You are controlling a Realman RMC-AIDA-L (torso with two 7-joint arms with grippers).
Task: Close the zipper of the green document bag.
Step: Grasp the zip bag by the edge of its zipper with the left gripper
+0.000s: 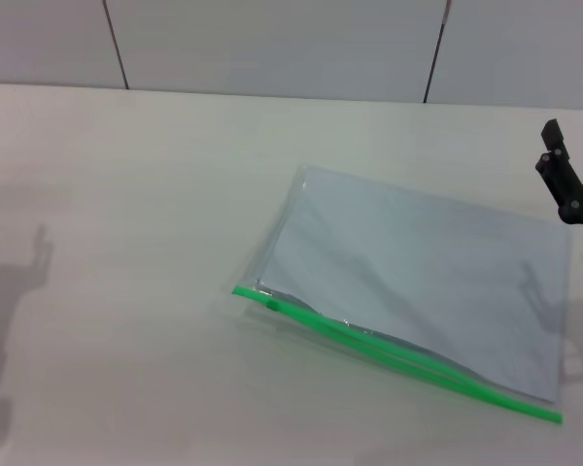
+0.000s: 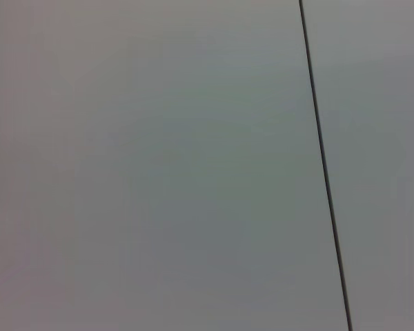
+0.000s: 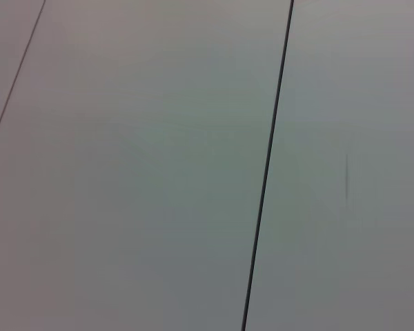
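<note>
While the pale, matte table (image 1: 126,214) is spreading across nearly the whole head view, a grey panelled wall (image 1: 272,44) is running behind it, split by thin dark seams. Both wrist views are showing only that same smooth grey panelling (image 2: 159,165) with a dark seam (image 3: 265,172) crossing it, so neither is offering any sight of fingers or of the bag.

The green document bag (image 1: 428,282) is lying flat on the table, toward four o'clock from the middle of the head view. It is a large, flat, rectangular pouch of clear, glossy plastic, skewed so that its long edges are running from upper left down to lower right, and pale blue-grey sheets are showing through it. A soft crease is crossing the plastic diagonally.

The zipper (image 1: 418,364) is forming a thin, bright green strip along the bag's near long edge, stretching from about nine o'clock on the bag to its five o'clock corner. Its small green slider tab (image 1: 271,305) is sitting near the nine o'clock end, and the strip's two halves are looking slightly parted beyond it.

The right gripper (image 1: 569,189) is hanging at the three o'clock edge of the head view, above the bag's far right corner, as black, angular parts with a small metal piece below; I cannot tell how its claw is set. The left gripper is appearing only as a shadow (image 1: 15,291) at nine o'clock.
</note>
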